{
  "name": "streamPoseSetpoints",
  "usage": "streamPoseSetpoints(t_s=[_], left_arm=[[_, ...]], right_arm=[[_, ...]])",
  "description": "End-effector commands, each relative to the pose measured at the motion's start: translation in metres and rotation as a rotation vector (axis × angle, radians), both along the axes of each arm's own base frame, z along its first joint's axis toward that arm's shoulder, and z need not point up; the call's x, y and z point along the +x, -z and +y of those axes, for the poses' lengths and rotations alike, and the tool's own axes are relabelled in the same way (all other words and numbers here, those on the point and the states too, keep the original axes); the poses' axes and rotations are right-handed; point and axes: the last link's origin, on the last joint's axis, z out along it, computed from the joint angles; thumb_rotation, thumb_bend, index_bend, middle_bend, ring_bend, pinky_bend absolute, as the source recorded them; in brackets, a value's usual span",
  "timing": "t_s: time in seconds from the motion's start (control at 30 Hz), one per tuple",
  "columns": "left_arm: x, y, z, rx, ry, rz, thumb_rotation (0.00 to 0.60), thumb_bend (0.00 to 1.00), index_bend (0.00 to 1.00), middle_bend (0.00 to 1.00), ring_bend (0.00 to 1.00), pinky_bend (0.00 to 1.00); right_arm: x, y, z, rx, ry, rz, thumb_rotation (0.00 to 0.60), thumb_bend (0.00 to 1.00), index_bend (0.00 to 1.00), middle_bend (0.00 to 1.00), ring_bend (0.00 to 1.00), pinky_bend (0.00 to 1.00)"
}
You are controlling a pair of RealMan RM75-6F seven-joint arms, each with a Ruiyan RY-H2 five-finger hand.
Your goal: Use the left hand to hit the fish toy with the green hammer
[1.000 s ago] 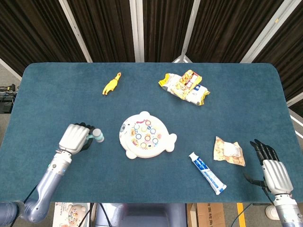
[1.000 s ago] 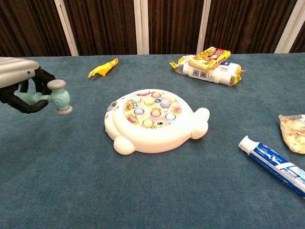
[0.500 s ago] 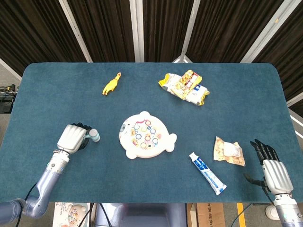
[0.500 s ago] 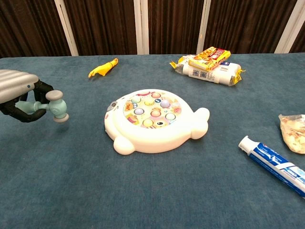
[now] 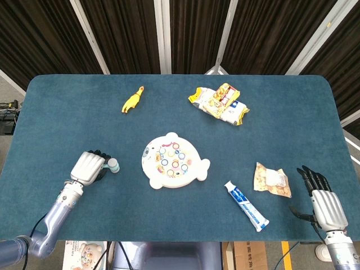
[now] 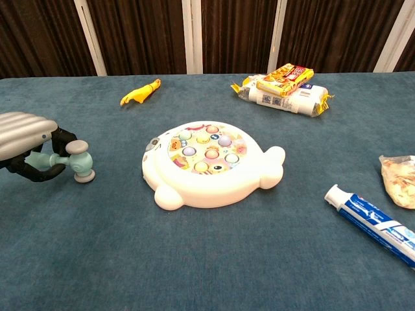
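Your left hand [image 6: 23, 133] has its fingers wrapped round the handle of the green hammer [image 6: 72, 163], head pointing right toward the fish toy [image 6: 207, 164]. That grip keeps the striking face turned down, which suits a downward blow. The head sits low, at or just above the table [image 6: 194, 259]; from the chest view you cannot tell whether it touches the cloth. The fish toy lies flat at the table's centre, well apart from the hammer, so you must raise the hammer and carry it right before any strike can land.

Your right hand [image 5: 323, 199] hovers above the table's near right edge, fingers spread and holding nothing, out of the way. The toothpaste tube [image 5: 246, 206] and snack bag [image 5: 272, 180] lie to the right of the toy, clear of the hammer's path.
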Motion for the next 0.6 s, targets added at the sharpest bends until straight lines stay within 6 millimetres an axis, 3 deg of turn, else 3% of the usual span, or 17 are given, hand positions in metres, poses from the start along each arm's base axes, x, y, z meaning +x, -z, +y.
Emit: streamPoseSetpoints(t_s=[0.03,0.33,0.6], left_arm=[[-0.002,0.001,0.0,-0.005,-0.001,0.007,0.6,0.71,0.6,0.51,0.37,0.51],[-0.008,0.0,-0.003,-0.024,-0.016,0.032,0.6,0.57,0.54,0.46,0.33,0.47],[-0.015,-0.002,-0.005,-0.028,-0.039,0.051,0.6,0.52,0.51,0.42,0.31,0.45]], right_arm=[[0.0,0.0,0.0,-0.001,0.001,-0.001,0.6,0.23,0.0,0.0,0.0,0.0],[0.001,0.0,0.0,-0.001,-0.004,-0.002,0.6,0.23,0.0,0.0,0.0,0.0],[0.001,0.0,0.0,-0.002,-0.004,-0.002,0.6,0.23,0.0,0.0,0.0,0.0]])
